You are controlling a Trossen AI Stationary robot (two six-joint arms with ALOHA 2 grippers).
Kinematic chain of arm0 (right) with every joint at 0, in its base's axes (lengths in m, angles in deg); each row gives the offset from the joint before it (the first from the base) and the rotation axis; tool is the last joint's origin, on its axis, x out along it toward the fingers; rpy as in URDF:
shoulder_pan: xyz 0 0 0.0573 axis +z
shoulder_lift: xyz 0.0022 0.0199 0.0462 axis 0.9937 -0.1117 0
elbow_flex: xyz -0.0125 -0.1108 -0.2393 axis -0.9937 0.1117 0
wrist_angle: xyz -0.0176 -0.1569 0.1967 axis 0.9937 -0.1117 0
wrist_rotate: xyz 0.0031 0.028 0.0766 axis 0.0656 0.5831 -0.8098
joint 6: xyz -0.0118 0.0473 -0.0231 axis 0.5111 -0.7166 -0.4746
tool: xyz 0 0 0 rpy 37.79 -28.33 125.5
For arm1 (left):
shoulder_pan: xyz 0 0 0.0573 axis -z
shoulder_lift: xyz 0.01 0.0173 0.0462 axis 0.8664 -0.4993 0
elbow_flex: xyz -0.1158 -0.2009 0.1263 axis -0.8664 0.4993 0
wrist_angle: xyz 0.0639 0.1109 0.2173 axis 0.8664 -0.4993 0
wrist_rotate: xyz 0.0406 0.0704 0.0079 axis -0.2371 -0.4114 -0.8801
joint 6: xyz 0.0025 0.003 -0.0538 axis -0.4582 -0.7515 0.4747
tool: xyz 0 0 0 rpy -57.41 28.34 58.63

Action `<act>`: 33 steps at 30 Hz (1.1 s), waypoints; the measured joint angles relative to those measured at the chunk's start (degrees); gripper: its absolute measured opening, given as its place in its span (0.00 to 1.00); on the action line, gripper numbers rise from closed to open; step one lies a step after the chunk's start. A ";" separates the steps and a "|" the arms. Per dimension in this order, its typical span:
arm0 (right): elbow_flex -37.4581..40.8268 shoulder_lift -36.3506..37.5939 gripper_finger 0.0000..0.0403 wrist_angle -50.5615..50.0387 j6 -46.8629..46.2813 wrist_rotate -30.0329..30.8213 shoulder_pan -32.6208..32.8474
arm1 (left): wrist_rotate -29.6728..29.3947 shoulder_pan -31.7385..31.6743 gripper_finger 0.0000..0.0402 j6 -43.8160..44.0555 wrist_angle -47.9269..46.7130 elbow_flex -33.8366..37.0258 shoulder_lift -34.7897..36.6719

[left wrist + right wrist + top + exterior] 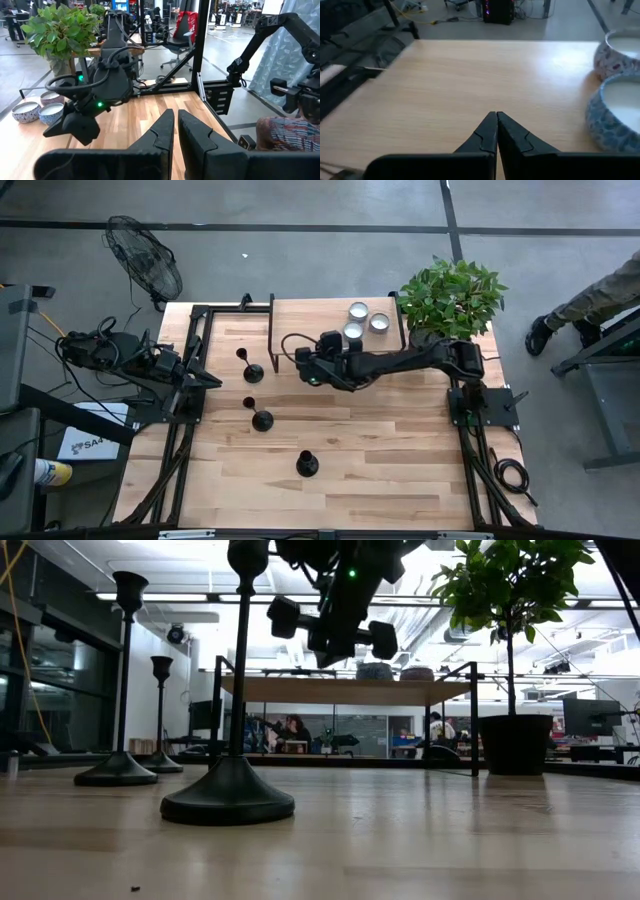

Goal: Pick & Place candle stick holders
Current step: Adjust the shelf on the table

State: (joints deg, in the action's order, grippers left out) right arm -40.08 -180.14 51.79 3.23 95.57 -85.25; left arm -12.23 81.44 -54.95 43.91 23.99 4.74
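black candle stick holders [262, 420], three, three bowls [358, 310]

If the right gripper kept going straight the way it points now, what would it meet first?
Probably nothing: the shut right gripper points along a bare part of the raised shelf toward its far edge. The patterned bowls sit off to one side, though depth is hard to judge.

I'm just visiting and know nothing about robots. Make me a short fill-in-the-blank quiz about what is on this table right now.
1. The number of black thin-stemmed candlestick holders standing on the wooden table is ____.
2. The right gripper hovers over the raised wooden shelf with its fingers ____.
3. The white patterned bowls on that shelf sit beside a leafy green potted ____.
4. The left gripper holds ____.

Missing words: three; shut; plant; nothing
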 joint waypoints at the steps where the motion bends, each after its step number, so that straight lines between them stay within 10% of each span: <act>1: 0.02 -0.07 0.00 -0.84 -0.63 -0.11 -0.21 | 0.00 -0.01 0.06 0.01 0.00 0.00 0.02; 33: 0.04 0.00 0.00 -18.00 -14.54 -0.86 -0.99 | 0.00 -0.01 0.06 0.00 0.00 0.00 0.01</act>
State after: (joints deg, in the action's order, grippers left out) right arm -40.03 -180.14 33.79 -11.31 94.71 -86.24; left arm -12.23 81.43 -54.95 43.91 23.99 4.75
